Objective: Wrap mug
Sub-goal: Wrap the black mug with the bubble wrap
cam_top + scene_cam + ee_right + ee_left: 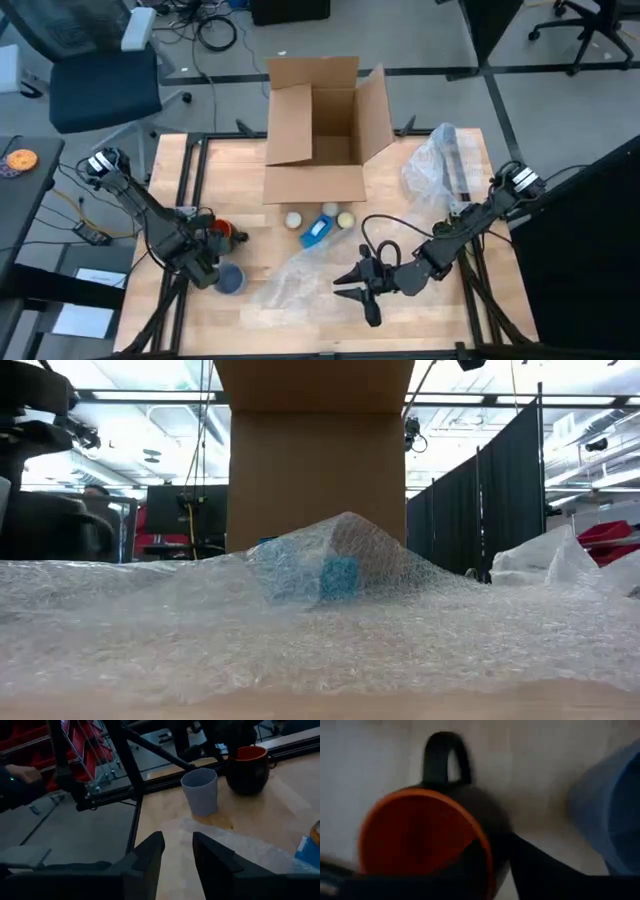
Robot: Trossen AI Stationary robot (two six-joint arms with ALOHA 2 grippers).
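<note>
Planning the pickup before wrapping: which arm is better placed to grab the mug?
The left. Its gripper is already at the mug, with the orange-lined cup filling its wrist view. The right gripper hovers open over the bubble wrap, away from the mug.
</note>
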